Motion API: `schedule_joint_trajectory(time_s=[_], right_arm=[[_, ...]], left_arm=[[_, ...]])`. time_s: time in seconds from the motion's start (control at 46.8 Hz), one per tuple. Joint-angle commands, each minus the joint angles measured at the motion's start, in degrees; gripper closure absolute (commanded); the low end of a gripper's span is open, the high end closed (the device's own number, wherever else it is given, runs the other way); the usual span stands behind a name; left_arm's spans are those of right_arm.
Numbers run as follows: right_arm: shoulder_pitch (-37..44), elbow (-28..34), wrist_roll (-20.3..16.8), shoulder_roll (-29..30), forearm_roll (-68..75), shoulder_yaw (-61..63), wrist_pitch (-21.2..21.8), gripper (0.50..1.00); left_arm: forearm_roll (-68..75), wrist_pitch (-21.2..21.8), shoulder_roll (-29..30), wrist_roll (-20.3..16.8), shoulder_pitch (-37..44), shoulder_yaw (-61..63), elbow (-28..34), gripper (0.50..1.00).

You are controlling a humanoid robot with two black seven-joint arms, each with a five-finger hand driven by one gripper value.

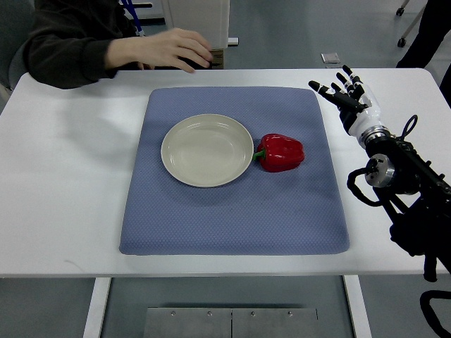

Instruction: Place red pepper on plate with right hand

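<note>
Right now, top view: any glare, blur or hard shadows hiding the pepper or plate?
Top view: lighting even and soft; red pepper sharp, with small highlights on its skin and only a faint shadow on the blue mat; plate evenly lit, rim crisp; white table bright but not blown out; right hand in focus, fingers spread, no motion blur; a person's hand at the far edge blurred by motion.

Open mat [232, 211] around red pepper [281, 153]

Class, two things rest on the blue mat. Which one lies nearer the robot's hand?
The red pepper. It lies right of the plate, on the side of the blue mat toward the open right hand; the plate sits farther left.
</note>
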Motion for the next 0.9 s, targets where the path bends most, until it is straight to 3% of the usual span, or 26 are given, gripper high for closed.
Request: schedule_joint_trajectory(time_s=[0.0,0.876], right_arm=[[0.0,0.0,-0.1,0.1,0.0,0.0,0.0,0.5],[0.5,-0.2,-0.1,0.1,0.0,-0.4,0.4,0.5]], left_arm=[[0.0,0.0,0.0,0.0,0.0,0.0,0.1,0.5],[-0.1,-0.2,0.0,0.0,0.1,0.0,0.1,0.5]])
